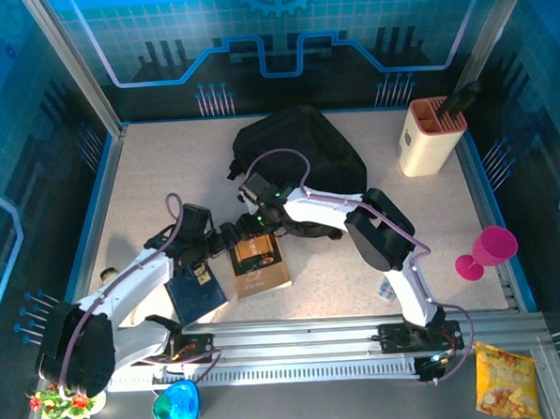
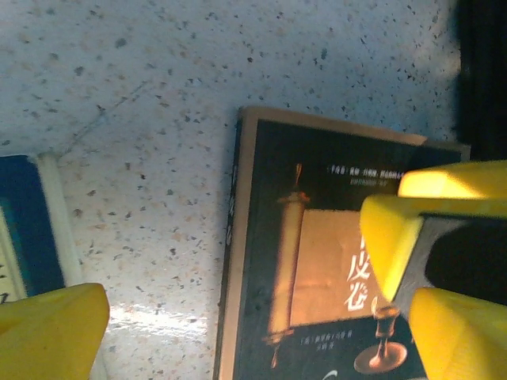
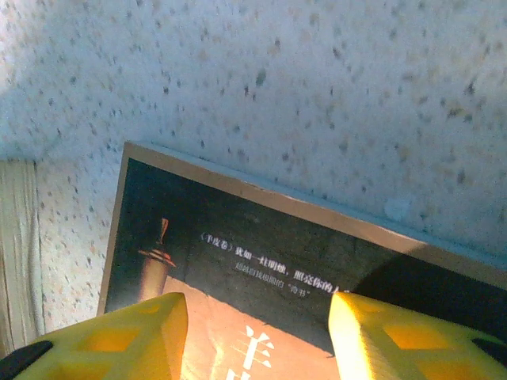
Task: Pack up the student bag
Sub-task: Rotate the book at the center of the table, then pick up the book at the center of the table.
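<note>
Right tool (image 3: 255, 317) overhangs speckled table (image 3: 277, 79) between blue walls (image 1: 346, 28).

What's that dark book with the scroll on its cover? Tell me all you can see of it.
The book looks like a paperback. Its dark cover is edged in tan and shows a glowing scroll, a goblet and white Chinese lettering. It lies flat and closed, cover up, on the speckled table, apart from a blue book beside it. The left hand and right hand hover open over its far end; whether they touch it is unclear.
</note>
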`<state>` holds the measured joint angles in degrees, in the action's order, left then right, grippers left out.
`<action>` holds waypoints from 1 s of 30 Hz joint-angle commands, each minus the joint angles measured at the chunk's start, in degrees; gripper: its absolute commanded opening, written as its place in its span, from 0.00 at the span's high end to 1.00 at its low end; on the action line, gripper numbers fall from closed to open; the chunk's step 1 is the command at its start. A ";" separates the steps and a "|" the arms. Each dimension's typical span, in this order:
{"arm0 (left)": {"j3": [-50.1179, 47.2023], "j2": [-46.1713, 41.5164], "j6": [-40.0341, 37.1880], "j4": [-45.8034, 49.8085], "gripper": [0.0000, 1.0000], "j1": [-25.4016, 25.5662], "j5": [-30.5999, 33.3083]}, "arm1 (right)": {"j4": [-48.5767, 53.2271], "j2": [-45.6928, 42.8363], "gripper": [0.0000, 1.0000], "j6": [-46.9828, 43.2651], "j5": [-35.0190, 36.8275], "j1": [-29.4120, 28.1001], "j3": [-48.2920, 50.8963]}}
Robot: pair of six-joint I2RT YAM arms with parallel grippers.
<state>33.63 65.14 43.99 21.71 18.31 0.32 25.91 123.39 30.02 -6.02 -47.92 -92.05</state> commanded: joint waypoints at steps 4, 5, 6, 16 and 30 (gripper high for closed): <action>-0.84 -1.58 2.21 1.23 0.15 -0.80 -4.84 | -0.40 -8.81 0.48 -1.58 0.84 1.75 4.18; -0.88 -1.29 2.52 1.04 0.18 -0.75 -5.75 | -0.42 -10.35 0.48 -1.31 1.26 1.99 5.94; -1.09 -0.82 2.87 0.75 0.21 -0.73 -6.58 | -0.32 -11.38 0.48 -0.94 1.67 2.13 7.64; -2.42 8.42 3.79 -6.55 0.43 -0.73 -13.39 | -0.21 -10.33 0.58 1.60 -0.92 2.36 15.08; -3.22 15.74 3.25 -12.50 0.36 -0.73 -19.15 | 1.42 -4.92 0.57 2.32 -0.27 2.30 14.88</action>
<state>31.75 77.95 47.70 13.39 17.30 -14.31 25.15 114.37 31.51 -6.09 -45.80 -77.60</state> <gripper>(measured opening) 0.642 0.431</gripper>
